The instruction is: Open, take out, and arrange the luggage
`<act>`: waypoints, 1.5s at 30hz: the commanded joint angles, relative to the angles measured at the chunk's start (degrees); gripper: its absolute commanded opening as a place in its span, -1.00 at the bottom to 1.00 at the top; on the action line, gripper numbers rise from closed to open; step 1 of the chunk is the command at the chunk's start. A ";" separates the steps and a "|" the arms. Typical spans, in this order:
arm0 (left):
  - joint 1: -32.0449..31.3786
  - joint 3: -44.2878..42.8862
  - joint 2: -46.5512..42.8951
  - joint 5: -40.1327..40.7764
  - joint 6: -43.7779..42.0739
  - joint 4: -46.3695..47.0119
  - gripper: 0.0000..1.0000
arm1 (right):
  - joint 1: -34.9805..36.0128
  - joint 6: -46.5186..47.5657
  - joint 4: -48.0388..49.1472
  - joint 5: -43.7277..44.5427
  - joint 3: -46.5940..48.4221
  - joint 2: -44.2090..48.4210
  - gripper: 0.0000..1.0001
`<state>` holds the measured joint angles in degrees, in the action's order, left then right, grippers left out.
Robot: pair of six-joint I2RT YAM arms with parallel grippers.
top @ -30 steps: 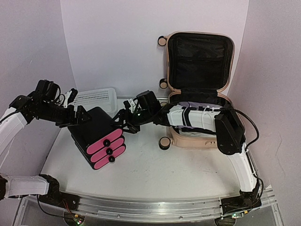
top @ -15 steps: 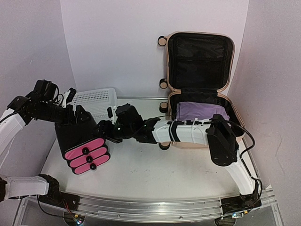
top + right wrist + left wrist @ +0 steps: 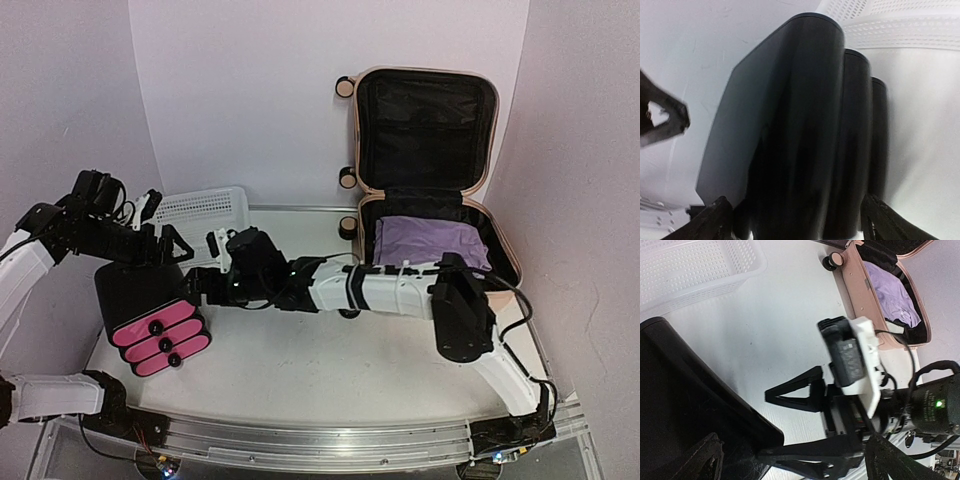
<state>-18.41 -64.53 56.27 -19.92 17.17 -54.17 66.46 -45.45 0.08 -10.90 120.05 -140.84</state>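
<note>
Luggage [image 3: 425,130]: rounded beige-pink shell, front hidden by arm [image 3: 400,288]. Left of it, left gripper [image 3: 165,248] and right gripper [image 3: 197,285] gape at glossy black box [image 3: 135,290].

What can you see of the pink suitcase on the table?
The suitcase sits open at the far right of the table. It has a hard beige-pink shell with rounded corners and black fabric lining. Its lid stands upright by the back wall. The base lies flat, holding a crumpled purple cloth. Black wheels with beige hubs line its left side. The right arm crosses in front of its near edge; whether they touch cannot be told.
</note>
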 commanded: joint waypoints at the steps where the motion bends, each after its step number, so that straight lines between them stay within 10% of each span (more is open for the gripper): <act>1: 0.09 -4.23 2.85 -1.95 -0.09 0.53 0.99 | -3.03 13.52 -12.91 5.51 -9.66 15.21 0.96; 14: -6.12 -20.09 23.78 -0.68 -6.62 1.88 0.90 | -8.41 43.56 -31.18 42.27 -45.19 53.88 0.96; 29: -11.12 -51.16 62.31 32.83 -5.47 -0.19 0.97 | -10.73 39.80 -35.09 47.07 -56.42 69.24 0.96; 37: -10.86 -64.70 76.07 28.62 -7.96 -3.11 0.96 | -10.79 37.92 -36.40 47.93 -58.65 73.33 0.97; 45: -11.01 -62.66 78.10 24.38 -7.02 -3.18 0.51 | -10.81 37.06 -36.57 47.59 -58.44 72.53 0.97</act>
<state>-29.56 -126.41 134.98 6.79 10.35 -56.77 55.64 -7.35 -37.15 35.68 60.88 -68.49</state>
